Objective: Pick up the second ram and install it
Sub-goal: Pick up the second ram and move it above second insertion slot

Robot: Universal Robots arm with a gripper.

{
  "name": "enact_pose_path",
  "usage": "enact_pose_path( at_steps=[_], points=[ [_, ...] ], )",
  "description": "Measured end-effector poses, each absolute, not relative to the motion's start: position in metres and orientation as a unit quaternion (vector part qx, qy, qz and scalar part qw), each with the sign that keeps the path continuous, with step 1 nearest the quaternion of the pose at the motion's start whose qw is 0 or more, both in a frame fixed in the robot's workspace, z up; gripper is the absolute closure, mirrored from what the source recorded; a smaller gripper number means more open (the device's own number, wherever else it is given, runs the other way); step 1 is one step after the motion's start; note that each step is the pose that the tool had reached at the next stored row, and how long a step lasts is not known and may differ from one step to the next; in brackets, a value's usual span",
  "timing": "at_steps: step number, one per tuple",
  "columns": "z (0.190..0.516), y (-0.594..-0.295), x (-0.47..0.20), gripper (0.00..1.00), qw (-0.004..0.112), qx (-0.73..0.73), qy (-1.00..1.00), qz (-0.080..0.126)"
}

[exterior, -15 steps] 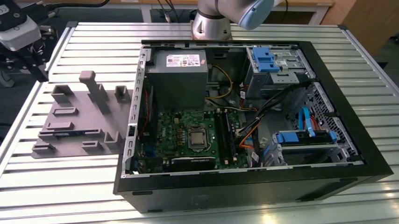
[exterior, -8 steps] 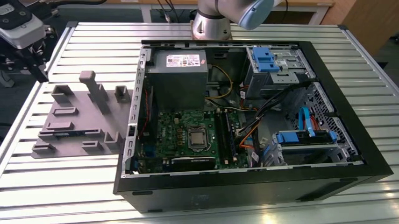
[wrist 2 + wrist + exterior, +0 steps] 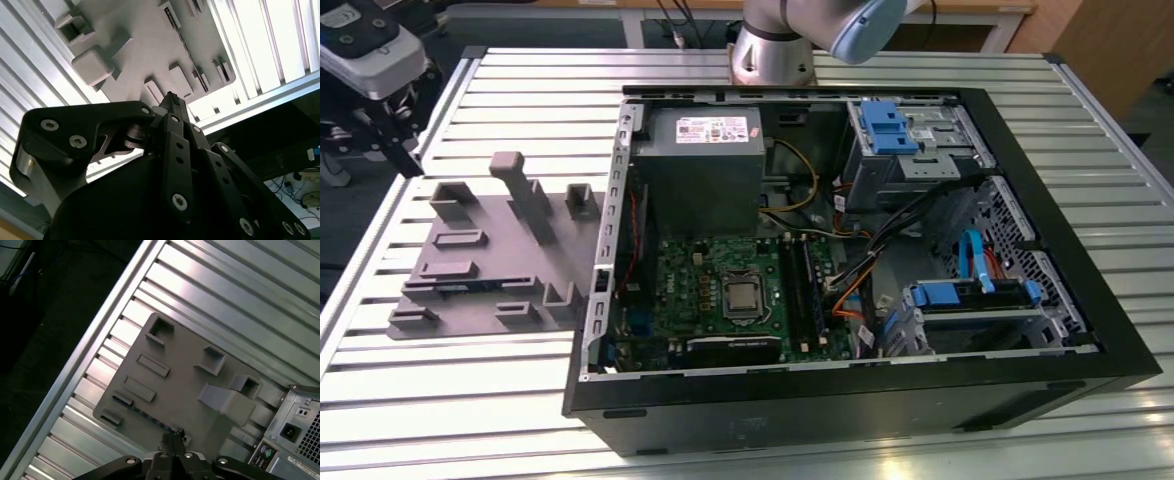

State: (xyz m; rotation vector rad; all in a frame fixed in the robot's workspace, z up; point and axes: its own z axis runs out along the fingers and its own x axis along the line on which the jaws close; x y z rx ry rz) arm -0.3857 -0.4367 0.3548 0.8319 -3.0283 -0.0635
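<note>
Honestly, the claw is pinched shut, empty; second ram sits edge-up in grey tray just below it, so square up along its length.

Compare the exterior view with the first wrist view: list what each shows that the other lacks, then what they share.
The exterior view adds the inside of the open computer case: the motherboard, the power supply and a blue drive caddy, plus the arm's base.

The first wrist view adds the case's rear panel with its power socket.

Both share the grey tray, the second ram standing in a slot along the tray's edge, the slatted table, and the gripper, shut and holding nothing.
</note>
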Motion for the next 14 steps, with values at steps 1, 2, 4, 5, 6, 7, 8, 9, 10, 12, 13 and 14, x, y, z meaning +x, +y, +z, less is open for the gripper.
enact_pose_path(
  at_steps=[1, 2, 4, 5, 6, 7, 8, 9, 10, 12, 13, 14],
  points=[
    [0.3546, -0.4367, -0.3857, 0.89, 0.000, 0.271, -0.962, -0.020],
    [0.3546, -0.4367, -0.3857, 0.89, 0.001, 0.277, -0.961, -0.020],
    [0.3544, -0.4367, -0.3858, 0.89, 0.001, 0.290, -0.957, -0.020],
    [0.3543, -0.4367, -0.3858, 0.89, 0.001, 0.295, -0.955, -0.020],
    [0.3542, -0.4367, -0.3858, 0.89, 0.001, 0.301, -0.953, -0.020],
    [0.3541, -0.4367, -0.3859, 0.89, 0.001, 0.307, -0.951, -0.020],
    [0.3540, -0.4367, -0.3859, 0.89, 0.001, 0.313, -0.949, -0.020],
    [0.3539, -0.4367, -0.3859, 0.89, 0.001, 0.319, -0.947, -0.020],
    [0.3539, -0.4367, -0.3860, 0.89, 0.002, 0.325, -0.945, -0.020],
    [0.3538, -0.4368, -0.3861, 0.89, 0.002, 0.337, -0.941, -0.020],
    [0.3537, -0.4368, -0.3861, 0.89, 0.002, 0.343, -0.939, -0.020],
    [0.3537, -0.4367, -0.3862, 0.89, 0.002, 0.350, -0.937, -0.019]
  ],
)
